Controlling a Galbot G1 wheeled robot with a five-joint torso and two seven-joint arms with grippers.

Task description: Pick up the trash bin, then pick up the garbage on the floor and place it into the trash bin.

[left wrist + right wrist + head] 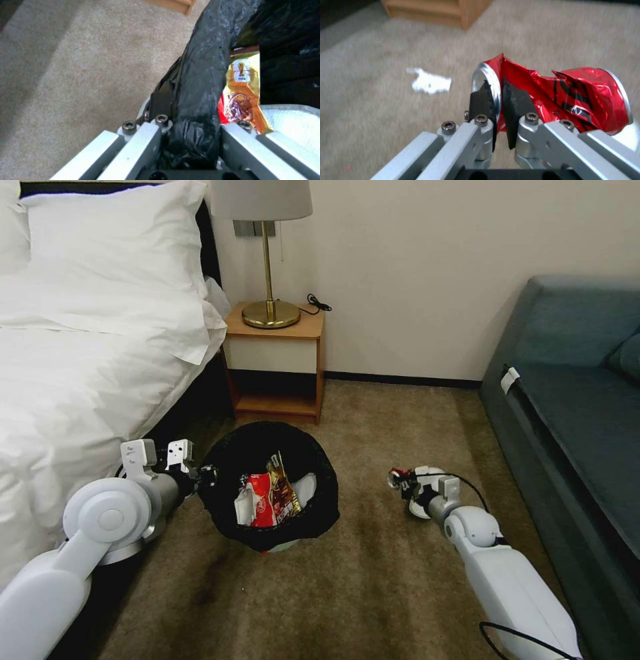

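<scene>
The trash bin sits near the middle of the carpet in the head view, lined with a glossy black bag, and the left gripper meets its rim at about nine o'clock. The left wrist view shows that gripper's fingers clamped on the bag-covered rim, one finger outside the bin and the other inside. Inside the bin lie a gold wrapper, a red-and-white wrapper beside it, and something white under them. At about three o'clock from the bin, well apart from it, the right gripper holds a crushed red can; its dark fingers are closed on the can's rim at one end. A scrap of white tissue lies on the carpet beyond the can in the right wrist view. At about twelve o'clock from the bin stands a wooden nightstand with a brass lamp, the bed is at ten o'clock, and a dark blue sofa is at two o'clock.
</scene>
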